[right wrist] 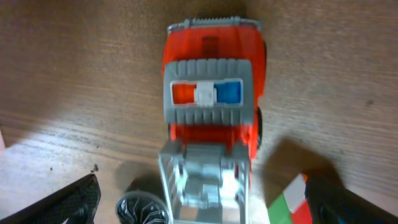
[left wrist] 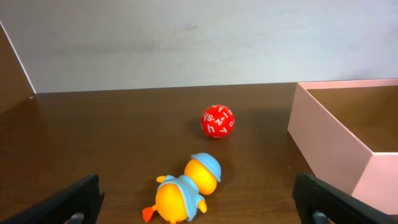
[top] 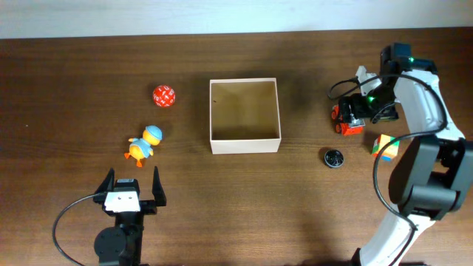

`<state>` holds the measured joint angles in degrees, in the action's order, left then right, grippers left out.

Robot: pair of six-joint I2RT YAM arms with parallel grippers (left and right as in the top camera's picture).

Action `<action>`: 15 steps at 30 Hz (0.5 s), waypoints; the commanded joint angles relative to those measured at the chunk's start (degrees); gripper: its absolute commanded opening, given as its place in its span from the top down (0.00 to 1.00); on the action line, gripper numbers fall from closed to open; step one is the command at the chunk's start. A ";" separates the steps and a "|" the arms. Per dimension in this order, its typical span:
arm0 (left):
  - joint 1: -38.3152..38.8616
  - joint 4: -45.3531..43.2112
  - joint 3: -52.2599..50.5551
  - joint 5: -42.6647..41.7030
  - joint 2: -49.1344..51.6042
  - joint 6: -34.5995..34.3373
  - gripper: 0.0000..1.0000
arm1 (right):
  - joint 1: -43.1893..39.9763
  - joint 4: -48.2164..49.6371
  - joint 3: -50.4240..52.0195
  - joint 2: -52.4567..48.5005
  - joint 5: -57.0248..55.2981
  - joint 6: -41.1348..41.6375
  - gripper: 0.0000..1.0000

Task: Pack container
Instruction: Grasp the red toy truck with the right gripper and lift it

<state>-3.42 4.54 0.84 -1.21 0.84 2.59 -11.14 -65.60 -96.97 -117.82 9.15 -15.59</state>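
The container, a shallow square white-walled box with a tan inside, stands at the table's middle and is empty; its corner shows in the left wrist view. My left gripper is open and empty near the front edge, just short of an orange duck toy with a blue hat. A red ball with white letters lies beyond the duck. My right gripper is open, low over a red toy truck, with its fingers either side of the truck's grey rear.
A multicoloured cube and a small black ribbed disc lie near the truck on the right. A white wall edges the table's far side.
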 commanded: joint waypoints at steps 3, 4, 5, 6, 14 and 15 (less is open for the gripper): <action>-0.28 0.11 -0.31 0.13 -0.44 0.90 0.01 | 0.63 1.66 -0.59 -4.35 1.88 -0.90 0.03; -0.28 0.11 -0.31 0.13 -0.44 0.92 0.01 | 0.66 2.23 -0.57 -5.20 2.14 -0.90 0.04; -0.28 0.11 -0.31 0.13 -0.44 0.90 0.01 | 0.68 2.54 -0.57 -5.66 2.49 -0.90 0.04; -0.28 0.11 -0.31 0.11 -0.44 0.92 0.01 | 0.68 2.95 -0.57 -6.27 2.51 -0.87 0.04; -0.28 0.11 -0.31 0.13 -0.44 0.90 0.01 | 0.68 5.14 -0.55 -8.22 2.67 -0.92 0.14; -0.28 0.11 -0.31 0.13 -0.44 0.90 0.01 | 0.68 5.25 -0.55 -8.33 2.67 -0.94 0.18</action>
<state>-3.42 4.54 0.84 -1.21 0.84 2.59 -10.98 -60.75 -96.97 -125.14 10.70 -15.81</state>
